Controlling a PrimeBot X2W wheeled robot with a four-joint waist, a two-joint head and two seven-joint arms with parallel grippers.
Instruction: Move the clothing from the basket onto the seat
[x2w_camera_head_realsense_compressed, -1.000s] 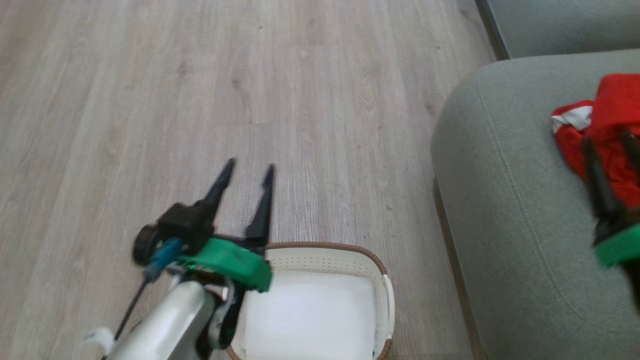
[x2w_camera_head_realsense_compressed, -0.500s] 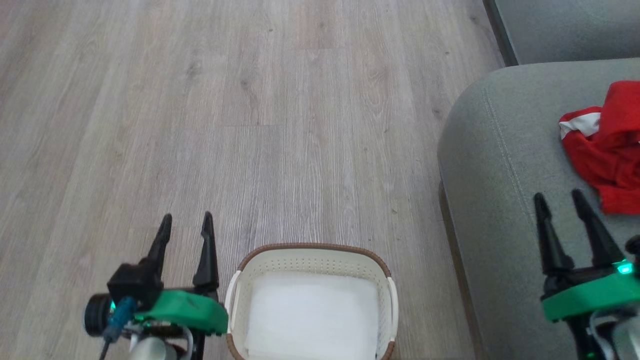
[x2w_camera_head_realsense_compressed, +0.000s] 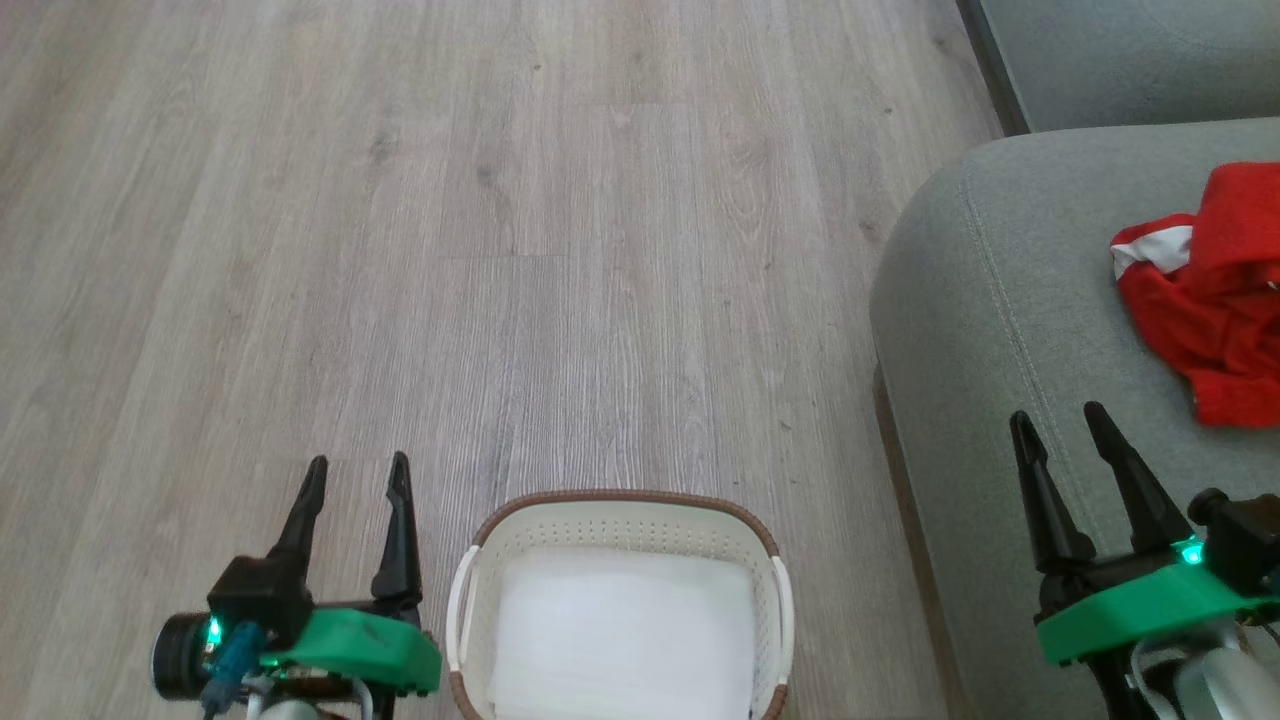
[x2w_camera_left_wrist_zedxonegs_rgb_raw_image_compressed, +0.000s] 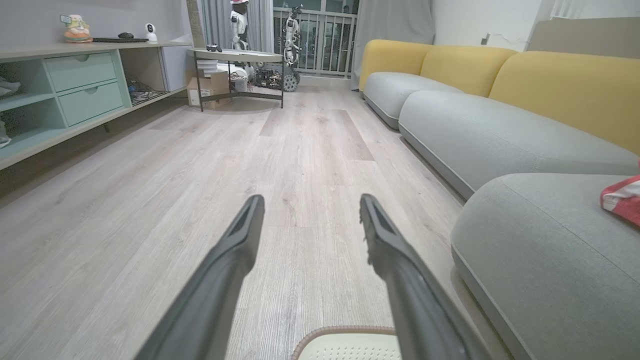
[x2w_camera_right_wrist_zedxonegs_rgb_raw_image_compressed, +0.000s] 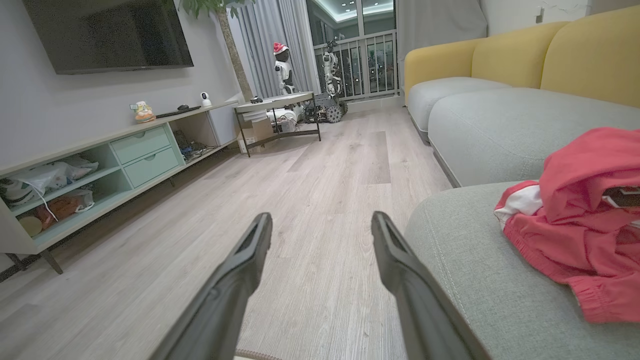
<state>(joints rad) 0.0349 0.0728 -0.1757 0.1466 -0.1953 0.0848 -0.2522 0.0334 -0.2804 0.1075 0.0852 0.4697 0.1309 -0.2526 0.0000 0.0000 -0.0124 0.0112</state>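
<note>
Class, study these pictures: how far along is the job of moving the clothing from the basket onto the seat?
Done: the bright red sports clothing lies on the grey-green fabric sofa seat; the cream perforated plastic basket looks emptied. In hand: nothing, the left gripper and right gripper stand open. Left: seemingly nothing.

A: Any legible text, all views?

B: None. The clothing lying on the seat shows a dark-and-white patch in a fold on its right side. It may be lettering, but it is too creased and too small to read.

A: Anything away from the seat?

B: A small card stands by the figurine on the shelf unit, across the floor from the seat. It is blurred and unreadable.
</note>
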